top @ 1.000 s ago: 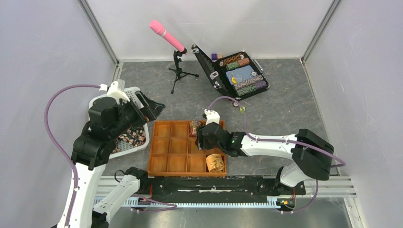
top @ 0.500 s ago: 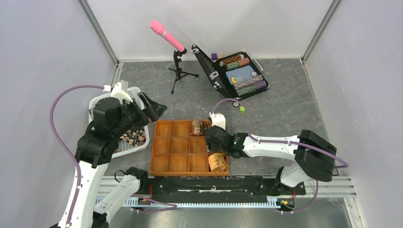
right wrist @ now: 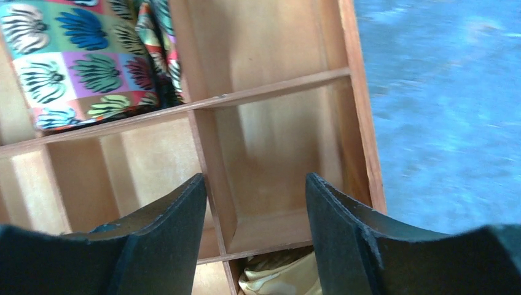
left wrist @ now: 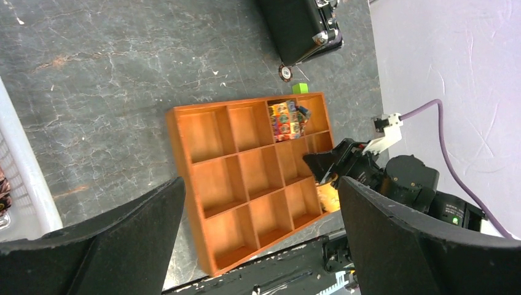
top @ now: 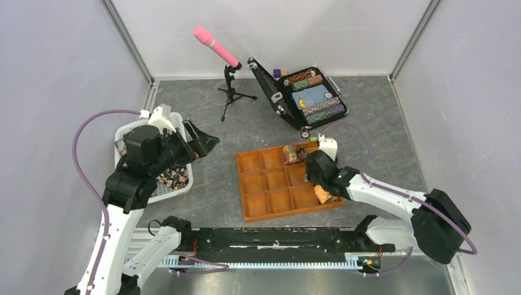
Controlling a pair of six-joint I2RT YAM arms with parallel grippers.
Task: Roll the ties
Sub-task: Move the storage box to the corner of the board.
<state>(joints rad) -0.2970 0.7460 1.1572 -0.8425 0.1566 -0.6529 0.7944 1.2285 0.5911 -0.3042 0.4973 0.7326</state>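
Tray (top: pixel 273 181) with coiled patterned tie (top: pixel 290 153), gold tie (top: pixel 324 195); basket (top: pixel 164 192) of ties (top: pixel 173 178); left hand (top: pixel 203 140), right hand (right wrist: pixel 255 181) spread.

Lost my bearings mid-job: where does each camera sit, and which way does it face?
Top external: above and behind the bases, looking down on the table; left hand and right hand show.
Left wrist: raised beside the white basket, looking down at the orange tray; its open fingers frame it.
Right wrist: low over the tray, facing its compartments; own fingers show.
Shared: all see the tray and patterned tie.
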